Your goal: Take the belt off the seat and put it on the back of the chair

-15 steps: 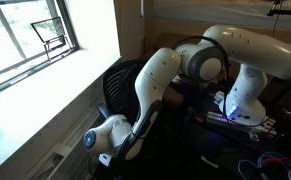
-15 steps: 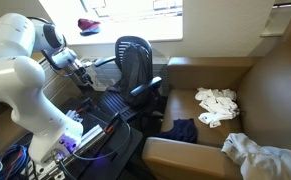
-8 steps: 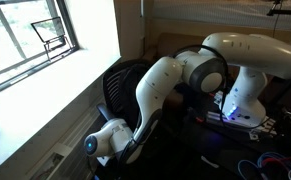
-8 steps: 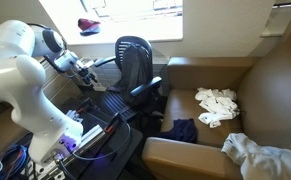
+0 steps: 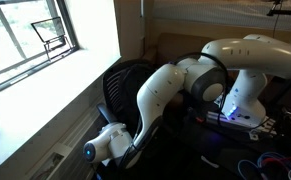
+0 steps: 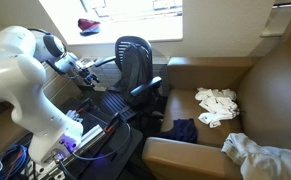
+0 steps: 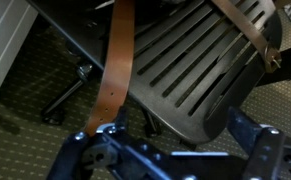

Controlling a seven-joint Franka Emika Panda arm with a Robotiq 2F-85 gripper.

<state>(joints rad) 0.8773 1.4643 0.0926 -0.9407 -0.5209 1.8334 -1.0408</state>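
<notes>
The wrist view looks down on the chair's seat (image 7: 190, 65), a dark slotted pad. The belt (image 7: 112, 70) is a brown strap that lies over the seat's left edge and hangs toward the floor. Another stretch of the belt crosses the top right corner. My gripper (image 7: 183, 150) hovers just above the seat's near edge. It is open, with nothing between the jaws, and the belt's hanging end is close to its left side. In an exterior view the gripper (image 6: 83, 72) is beside the black chair (image 6: 135, 62), in front of the rounded back of the chair (image 6: 133, 50).
The brown couch (image 6: 270, 90) holds white cloth heaps (image 6: 217, 105). A dark cloth (image 6: 180, 128) lies on the couch by the chair. The chair's wheeled base (image 7: 70, 95) shows under the seat. A window sill (image 5: 45, 85) runs behind the chair, and cables (image 6: 15, 160) lie near the robot base.
The arm has sunk and reached a little further toward the chair seat. The jaws have stayed open, and the belt has not moved.
</notes>
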